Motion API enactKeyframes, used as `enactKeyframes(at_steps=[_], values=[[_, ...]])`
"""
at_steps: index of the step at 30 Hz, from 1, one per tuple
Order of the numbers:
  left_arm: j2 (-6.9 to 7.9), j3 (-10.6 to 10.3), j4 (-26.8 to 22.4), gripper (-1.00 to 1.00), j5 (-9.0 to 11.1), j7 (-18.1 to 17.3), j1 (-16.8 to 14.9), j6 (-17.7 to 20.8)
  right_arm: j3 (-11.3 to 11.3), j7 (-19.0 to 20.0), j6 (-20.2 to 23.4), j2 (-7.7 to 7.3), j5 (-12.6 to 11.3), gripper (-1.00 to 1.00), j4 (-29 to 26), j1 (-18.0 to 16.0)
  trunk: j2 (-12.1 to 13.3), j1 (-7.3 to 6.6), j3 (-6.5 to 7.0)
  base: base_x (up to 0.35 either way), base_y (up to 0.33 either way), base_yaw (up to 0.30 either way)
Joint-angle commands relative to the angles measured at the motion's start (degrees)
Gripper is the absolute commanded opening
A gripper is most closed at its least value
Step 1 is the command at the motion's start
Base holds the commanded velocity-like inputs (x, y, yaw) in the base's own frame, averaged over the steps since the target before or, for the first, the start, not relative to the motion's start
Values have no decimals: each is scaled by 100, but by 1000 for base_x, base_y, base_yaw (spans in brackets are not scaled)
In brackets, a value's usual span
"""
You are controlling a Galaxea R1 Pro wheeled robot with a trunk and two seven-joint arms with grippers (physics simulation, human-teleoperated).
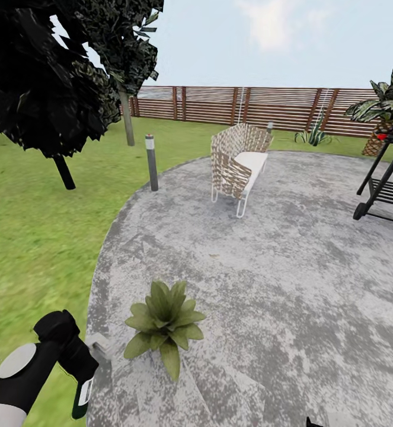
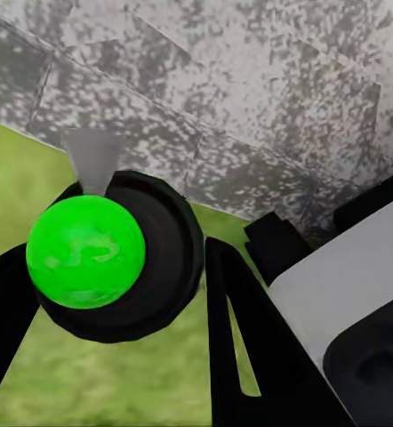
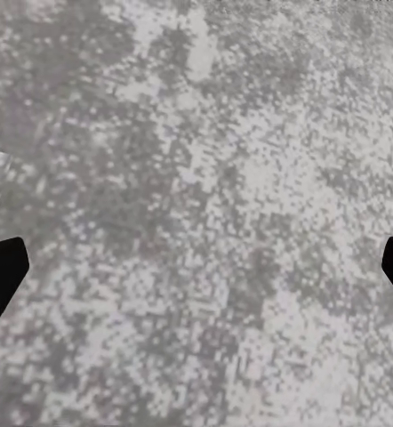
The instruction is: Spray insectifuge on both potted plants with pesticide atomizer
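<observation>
Pesticide atomizer (image 1: 82, 388) sits clamped in the left tool (image 1: 72, 362) at the lawn's edge beside the grey patio (image 1: 267, 267), its lower body cut off by the frame and its head partly hidden behind the arm. One potted plant (image 1: 163, 323) stands just beside it on the paving, pot hidden under leaves. The right tool (image 3: 196, 267) is spread wide, only its fingertips (image 3: 1, 267) visible over the paving.

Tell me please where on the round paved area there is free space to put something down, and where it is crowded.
The patio is bare across its wide middle, between the potted plant and the wicker bench, and rightward toward the black stand. It is crowded at the near left edge, where the left gripper holds the atomizer beside the plant.
</observation>
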Motion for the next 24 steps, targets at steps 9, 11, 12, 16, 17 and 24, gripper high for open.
enactKeyframes(at_steps=[9,11,12,16,17,24], values=[[6,-8,-5,-100,-67,-59,13,45,-32,-20,-20,-32,72,100,21,-6,-3,1,-5,44,-20,0],[6,-6,-5,-100,-60,-59,13,44,-32,-20,-20,-32,72,100,21,-6,-3,1,-5,0,0,0],[6,-6,-5,-100,-59,-59,13,44,-32,-19,-20,-32,72,100,21,-6,-3,1,-5,0,0,0],[6,-10,-5,-100,-58,-59,13,43,-32,-20,-20,-32,72,100,21,-6,-3,1,-5,14,-2,0],[6,-9,-5,-100,-58,-59,13,43,-32,-20,-20,-32,72,100,21,-6,-3,1,-5,109,-53,0],[4,-3,-5,-100,-58,-59,11,48,-32,-20,-20,-32,72,100,21,-6,-3,1,-5,220,-151,0]])
